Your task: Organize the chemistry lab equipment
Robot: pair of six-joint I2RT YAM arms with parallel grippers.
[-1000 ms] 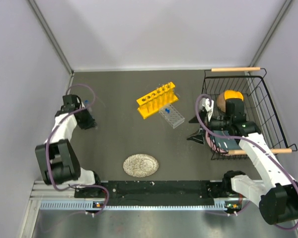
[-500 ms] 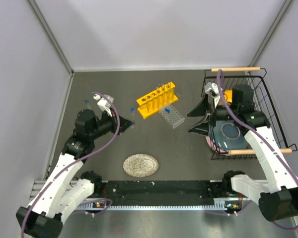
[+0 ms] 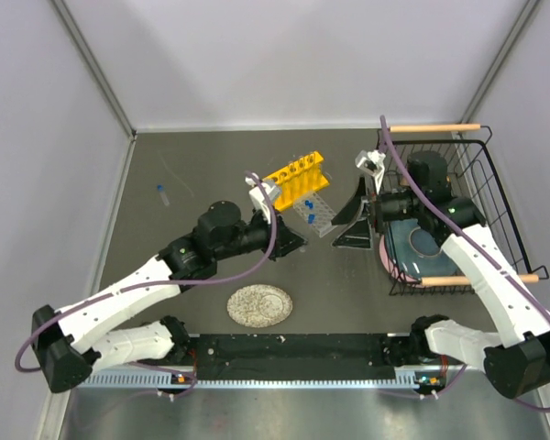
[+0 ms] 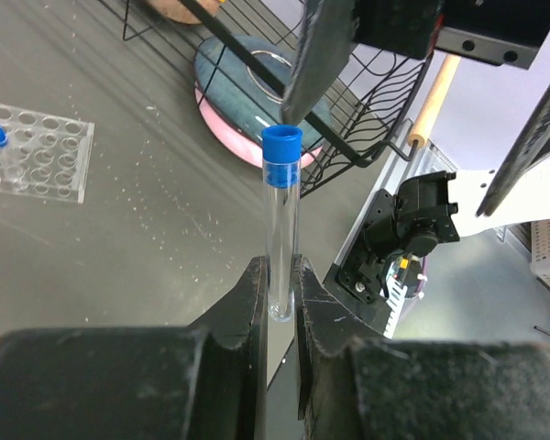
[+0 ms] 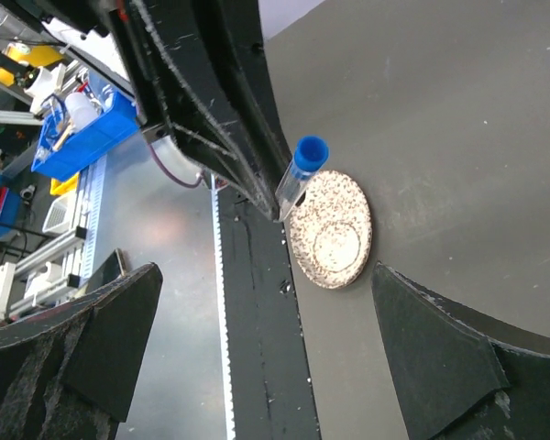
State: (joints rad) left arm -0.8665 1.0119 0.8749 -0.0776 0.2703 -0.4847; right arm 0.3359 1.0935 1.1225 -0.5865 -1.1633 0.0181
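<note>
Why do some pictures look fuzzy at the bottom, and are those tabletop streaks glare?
Left wrist view: the left gripper sits near the lens and looks soft, the blue-capped tube sharp; streaks on the table look like scratches. Right wrist view: the right gripper likewise soft. Top view: evenly lit.

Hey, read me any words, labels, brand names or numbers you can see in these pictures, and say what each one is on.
None can be read.
The yellow rack, the clear rack, the blue-capped tube held in the left gripper and the speckled plate show no print.
The blue bins in the background of the right wrist view are too blurred to tell.
</note>
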